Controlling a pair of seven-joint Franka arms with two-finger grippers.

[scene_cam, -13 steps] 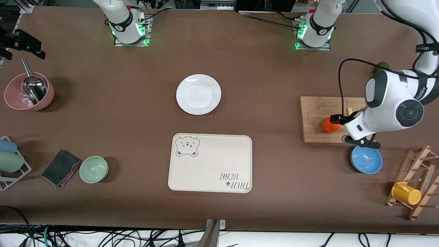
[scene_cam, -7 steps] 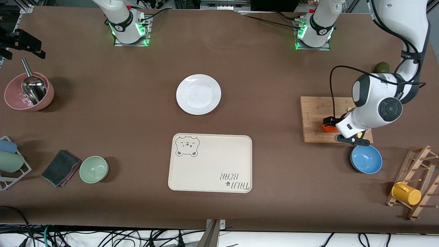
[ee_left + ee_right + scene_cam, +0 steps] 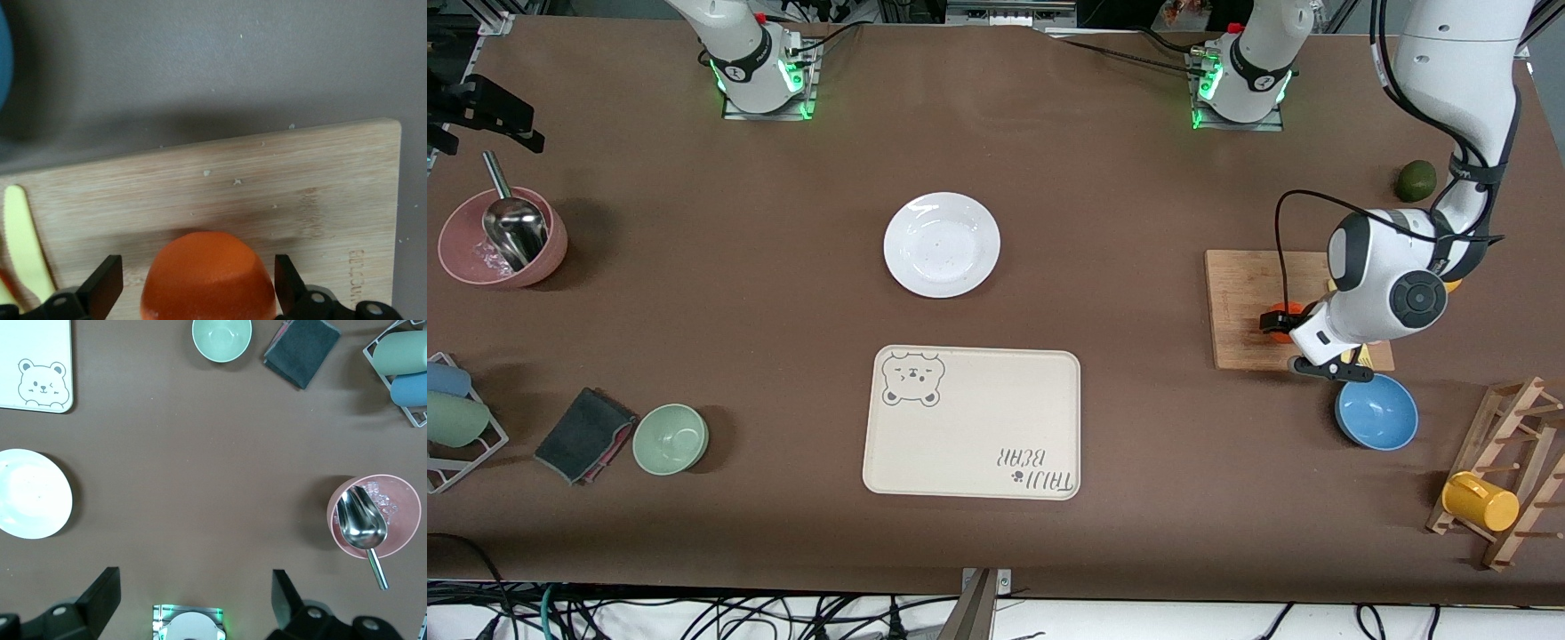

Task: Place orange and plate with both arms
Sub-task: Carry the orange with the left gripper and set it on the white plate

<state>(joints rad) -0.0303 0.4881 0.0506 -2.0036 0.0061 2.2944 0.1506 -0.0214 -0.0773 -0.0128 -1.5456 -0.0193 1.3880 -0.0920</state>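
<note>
Left hand point(image 3: 193, 293) open, fingers straddling the small round reddish-orange orange point(image 3: 1279, 321) on the bamboo cutting board point(image 3: 1249, 302), right of frame. Right hand point(image 3: 193, 600) open, waiting above the counter point(image 3: 783, 267); round glossy white plate point(image 3: 942, 244) upper centre.

We see a big brown table point(image 3: 1103, 178) filling the frame. Along the bottom edge, a white floor holds many tangled cables point(image 3: 694, 618).

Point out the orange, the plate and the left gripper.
orange point(image 3: 208, 270): left wrist view, its top face.
plate point(image 3: 942, 244): front view, its centre.
left gripper point(image 3: 199, 280): left wrist view, midway between open fingertips, astride the orange.
</note>
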